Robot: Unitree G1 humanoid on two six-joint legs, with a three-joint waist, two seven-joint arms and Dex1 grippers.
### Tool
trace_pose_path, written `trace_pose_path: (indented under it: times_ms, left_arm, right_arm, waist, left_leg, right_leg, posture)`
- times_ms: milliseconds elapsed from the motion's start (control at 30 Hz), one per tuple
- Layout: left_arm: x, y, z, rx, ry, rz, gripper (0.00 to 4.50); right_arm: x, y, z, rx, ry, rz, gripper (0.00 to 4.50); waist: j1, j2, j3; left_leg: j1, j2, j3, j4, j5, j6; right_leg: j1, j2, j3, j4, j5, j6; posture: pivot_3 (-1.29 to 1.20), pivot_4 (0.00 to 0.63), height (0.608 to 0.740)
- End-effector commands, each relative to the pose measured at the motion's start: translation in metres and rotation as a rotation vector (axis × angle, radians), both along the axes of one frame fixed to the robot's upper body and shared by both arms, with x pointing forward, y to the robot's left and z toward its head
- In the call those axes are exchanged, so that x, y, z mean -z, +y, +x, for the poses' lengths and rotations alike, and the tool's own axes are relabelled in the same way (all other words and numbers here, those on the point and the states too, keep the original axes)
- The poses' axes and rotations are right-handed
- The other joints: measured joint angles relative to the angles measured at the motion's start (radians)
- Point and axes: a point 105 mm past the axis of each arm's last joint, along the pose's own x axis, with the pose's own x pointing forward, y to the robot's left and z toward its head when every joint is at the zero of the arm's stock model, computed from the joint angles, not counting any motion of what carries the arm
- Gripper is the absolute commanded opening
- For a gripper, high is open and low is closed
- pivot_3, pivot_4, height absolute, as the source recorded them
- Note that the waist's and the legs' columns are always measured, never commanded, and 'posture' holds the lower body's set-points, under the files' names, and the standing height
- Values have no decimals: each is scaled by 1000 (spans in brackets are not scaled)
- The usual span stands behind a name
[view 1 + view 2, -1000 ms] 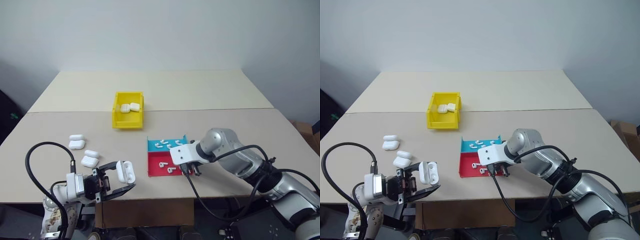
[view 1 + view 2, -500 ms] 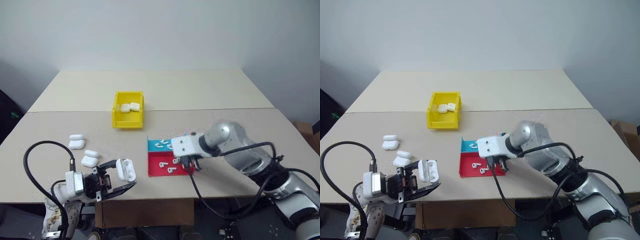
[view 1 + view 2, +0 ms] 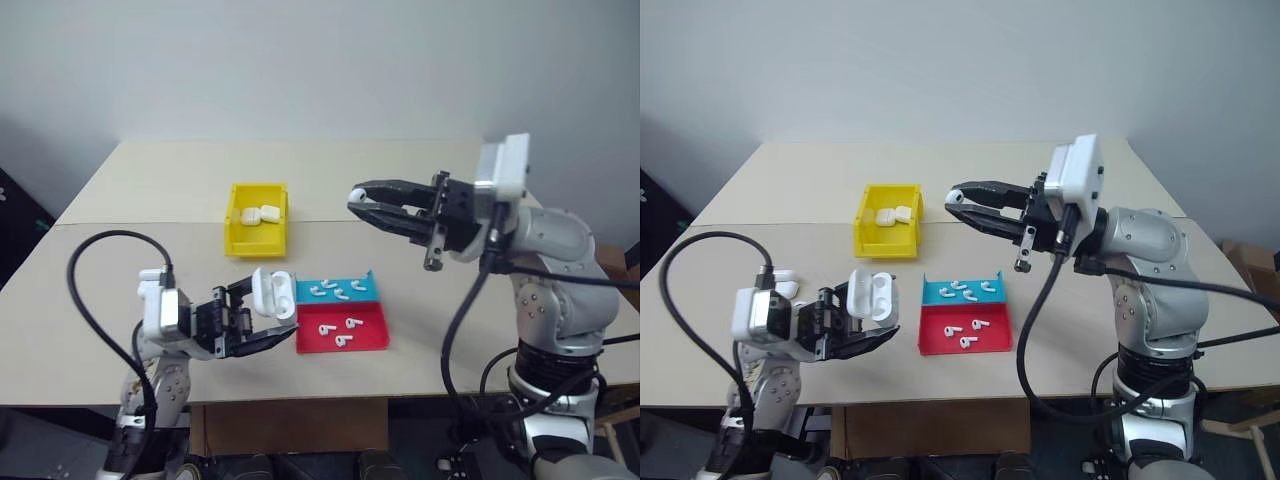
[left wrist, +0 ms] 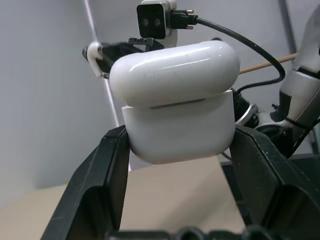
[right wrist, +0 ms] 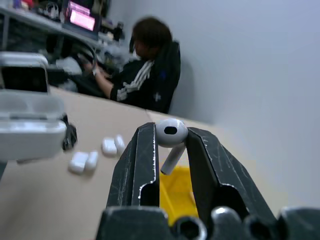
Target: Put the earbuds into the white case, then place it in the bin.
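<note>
Above the bench, one earbud is clamped between the fingers of the right claw, held high and pointing toward the left side. The left claw is clamped on the white case, lid flipped up, raised over the bench edge near the red tray and the teal tray, where more earbuds lie.

For a clean insertion, the earbud should be brought stem-first over the open well and lowered slowly, the case being kept steady and its opening tilted toward the incoming claw.

The yellow bin, with two cases already inside, is seen from the head views. The earbud's pinch is plain from the right wrist view, where a seated person is also caught behind.
</note>
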Motion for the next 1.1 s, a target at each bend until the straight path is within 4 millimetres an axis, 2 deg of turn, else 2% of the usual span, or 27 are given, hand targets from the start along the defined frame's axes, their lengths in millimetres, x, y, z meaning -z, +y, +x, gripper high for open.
trace_pose_path:
  times_ms: [33,133,400,533,767,1100]
  left_arm:
    - [-4,-13,4,45,-26,-2,2743]
    - [-4,-20,7,48,-30,4,2743]
    - [-6,-21,6,60,-28,16,2743]
    - [-8,-21,6,55,-30,17,2743]
    - [-9,-18,4,66,-35,28,2743]
    - [-10,-21,3,85,-40,29,2743]
  right_arm:
    - [-5,4,-19,-83,-95,79,650]
    - [3,13,-20,-121,-75,85,650]
    - [16,30,-29,-230,-81,123,650]
    - [21,33,-32,-272,-72,116,650]
    - [42,37,-30,-278,-72,33,650]
    - [47,45,-30,-282,-84,13,650]
  waist:
    - [1,0,0]
    - [1,0,0]
    - [2,0,0]
    - [3,0,0]
    - [2,0,0]
    - [3,0,0]
  left_leg:
    - [0,0,0,0,0,0]
    - [0,0,-1,0,0,0]
    - [0,0,-2,0,0,0]
    - [0,0,-2,0,0,0]
    - [0,0,-2,0,0,0]
    - [0,0,-2,0,0,0]
  right_leg:
    - [1,0,0,0,0,0]
    - [1,0,0,0,0,0]
    - [1,0,0,0,0,0]
    - [1,1,0,0,0,0]
    - [1,1,0,0,0,0]
    - [1,1,0,0,0,0]
  posture:
    - [0,150,740]
    - [0,150,740]
    - [0,150,740]
    - [0,150,740]
    - [0,150,740]
    - [0,150,740]
